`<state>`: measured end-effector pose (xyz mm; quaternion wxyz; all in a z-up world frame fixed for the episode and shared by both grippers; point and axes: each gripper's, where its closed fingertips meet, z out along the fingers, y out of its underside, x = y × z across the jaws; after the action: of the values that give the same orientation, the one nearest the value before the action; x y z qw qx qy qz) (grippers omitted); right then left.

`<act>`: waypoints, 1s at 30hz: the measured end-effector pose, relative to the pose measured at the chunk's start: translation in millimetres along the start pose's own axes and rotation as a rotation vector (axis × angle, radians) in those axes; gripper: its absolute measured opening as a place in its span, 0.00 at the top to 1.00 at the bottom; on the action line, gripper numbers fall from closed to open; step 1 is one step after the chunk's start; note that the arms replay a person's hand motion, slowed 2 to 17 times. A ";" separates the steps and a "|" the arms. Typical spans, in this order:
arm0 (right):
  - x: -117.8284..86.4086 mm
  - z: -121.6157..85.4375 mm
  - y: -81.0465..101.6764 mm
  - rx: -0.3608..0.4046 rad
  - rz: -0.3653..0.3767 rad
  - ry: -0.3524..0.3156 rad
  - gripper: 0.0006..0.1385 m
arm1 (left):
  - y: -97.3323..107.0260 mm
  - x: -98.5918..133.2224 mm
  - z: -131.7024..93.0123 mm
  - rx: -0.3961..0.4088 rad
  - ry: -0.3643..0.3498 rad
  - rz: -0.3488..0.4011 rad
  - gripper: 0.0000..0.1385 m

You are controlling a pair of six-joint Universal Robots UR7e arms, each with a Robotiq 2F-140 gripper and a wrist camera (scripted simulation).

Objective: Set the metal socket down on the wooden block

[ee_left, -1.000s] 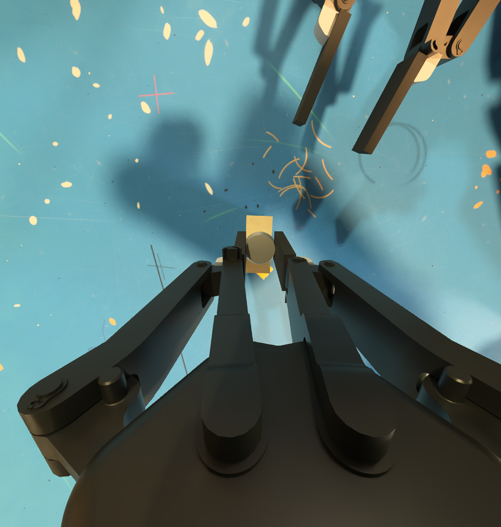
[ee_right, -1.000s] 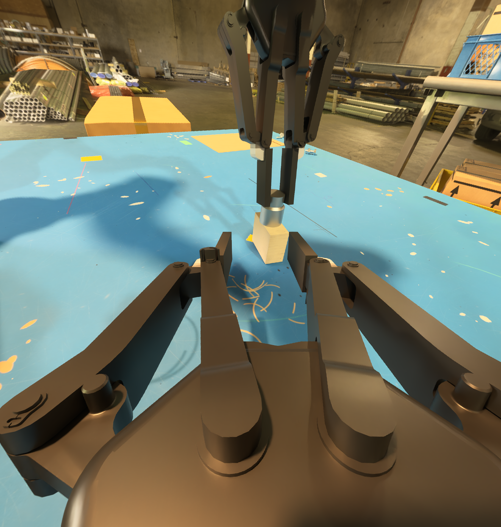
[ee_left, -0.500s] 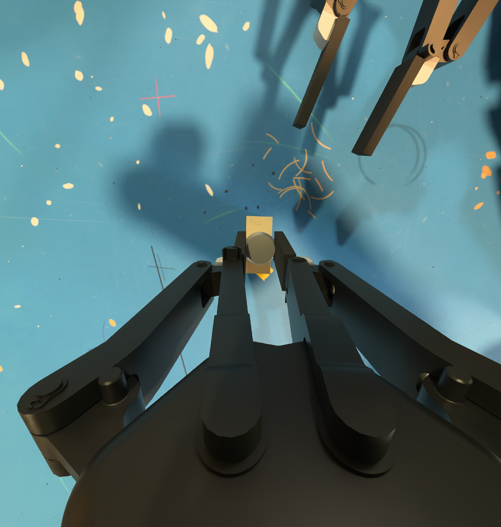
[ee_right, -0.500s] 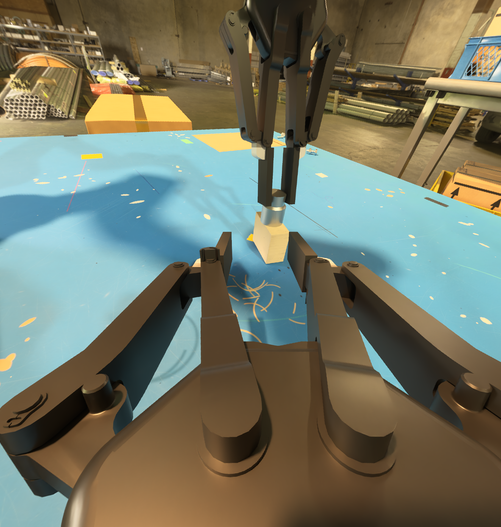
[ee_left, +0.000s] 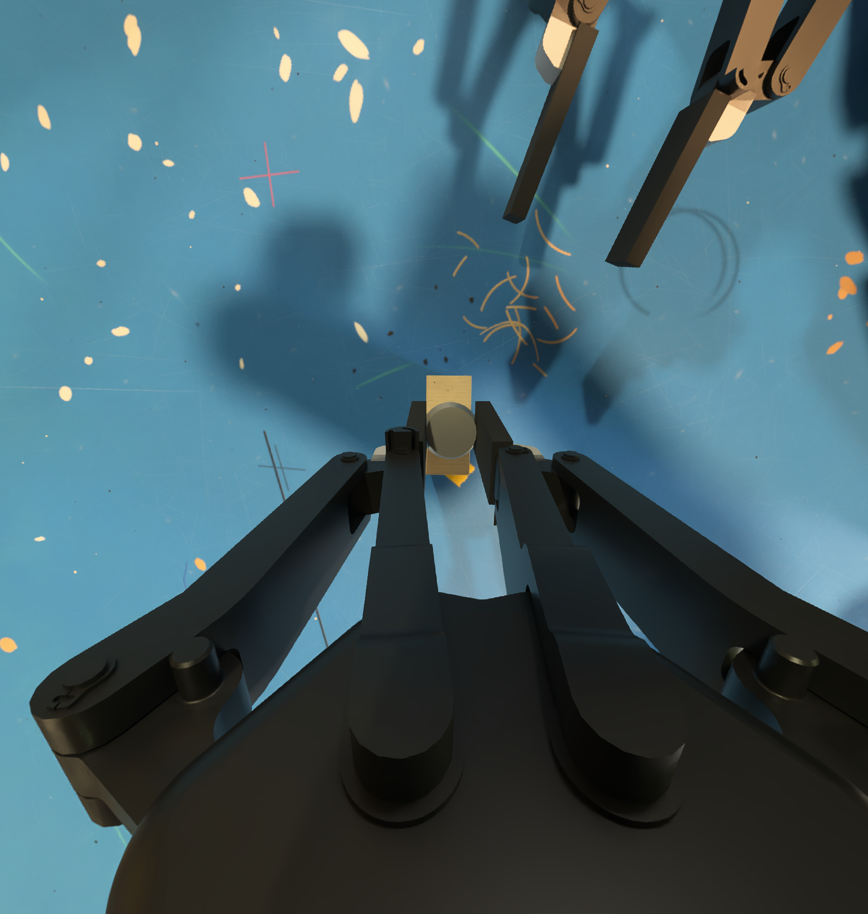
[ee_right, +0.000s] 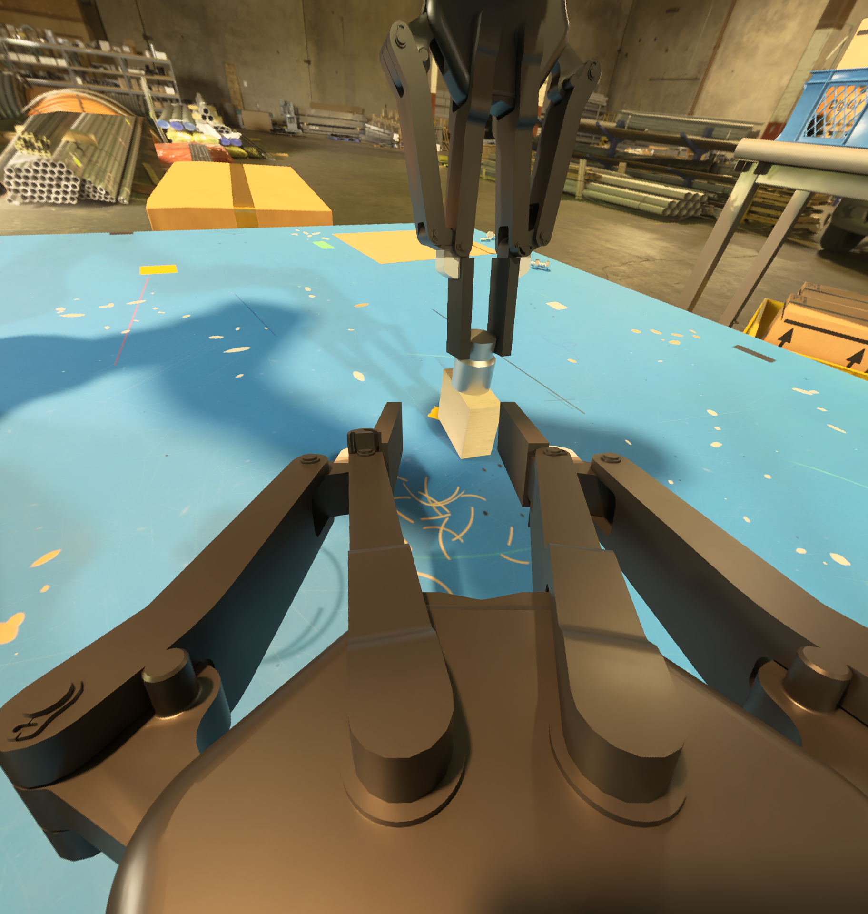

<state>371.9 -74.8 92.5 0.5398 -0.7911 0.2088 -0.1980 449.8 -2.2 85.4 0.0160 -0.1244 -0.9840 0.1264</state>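
The metal socket [ee_right: 473, 376] stands upright with its wide end on top of the pale wooden block [ee_right: 471, 425], which sits on the blue table [ee_right: 175, 445]. My left gripper [ee_right: 480, 351] comes straight down from above and is shut on the socket's narrow upper part. In the left wrist view, the socket [ee_left: 449, 430] sits between the left gripper's [ee_left: 449, 420] fingertips, with the block [ee_left: 448, 388] under it. My right gripper [ee_right: 452, 425] is open and empty, low over the table, its fingertips either side of the block's near face without touching. It also shows in the left wrist view [ee_left: 570, 237].
Curled wood shavings [ee_right: 442, 509] lie on the table just in front of the block. A small orange chip [ee_right: 433, 413] lies by the block's left side. Beyond the table's far edge stand a yellow cardboard box [ee_right: 239, 198] and a metal frame [ee_right: 748, 212].
Almost nothing has changed. The left gripper still holds the socket on the block, with only a slight drift of the view. The right gripper stays open in place.
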 end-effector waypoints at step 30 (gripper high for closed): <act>-1.7 1.5 1.6 -0.008 -0.003 -0.006 0.63 | -2.1 -2.6 0.0 0.009 -0.027 0.015 0.81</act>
<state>371.1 -73.2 90.4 0.5367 -0.7943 0.2068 -0.1956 451.9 -4.8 85.9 0.0021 -0.1302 -0.9826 0.1324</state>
